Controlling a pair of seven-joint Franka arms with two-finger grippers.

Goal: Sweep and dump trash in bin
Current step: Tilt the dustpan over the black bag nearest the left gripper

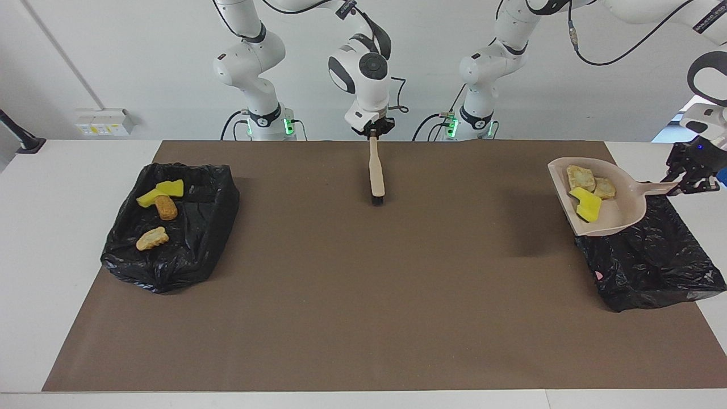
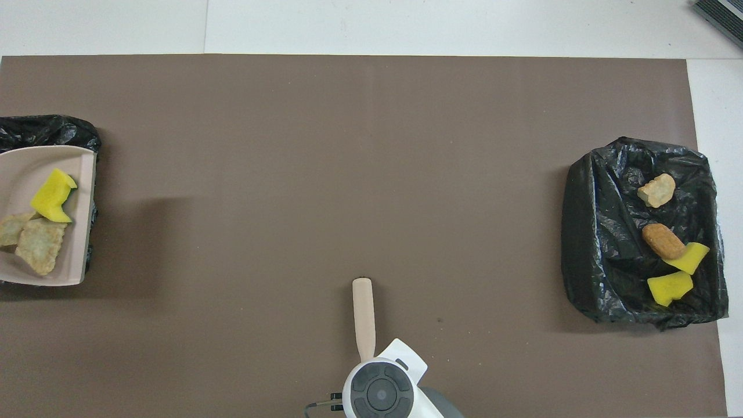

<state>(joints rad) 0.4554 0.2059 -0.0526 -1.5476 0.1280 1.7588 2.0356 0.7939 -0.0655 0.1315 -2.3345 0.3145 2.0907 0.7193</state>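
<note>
The left end effector (image 1: 690, 180) pinches the dustpan (image 1: 610, 218) handle over the bin (image 1: 653, 267); tip slowly so all 3 trash (image 1: 588, 190) pieces slide in. The right end effector (image 1: 373, 132) grips the brush (image 1: 376, 176).

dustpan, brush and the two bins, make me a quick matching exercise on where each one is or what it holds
1. dustpan
2. brush
3. bin at the right arm's end
4. bin at the left arm's end

a. held by the right gripper
b. under the dustpan
c. held by the left gripper, loaded with trash
d. already holds four trash bits

Pairs: 1-c, 2-a, 3-d, 4-b
</note>
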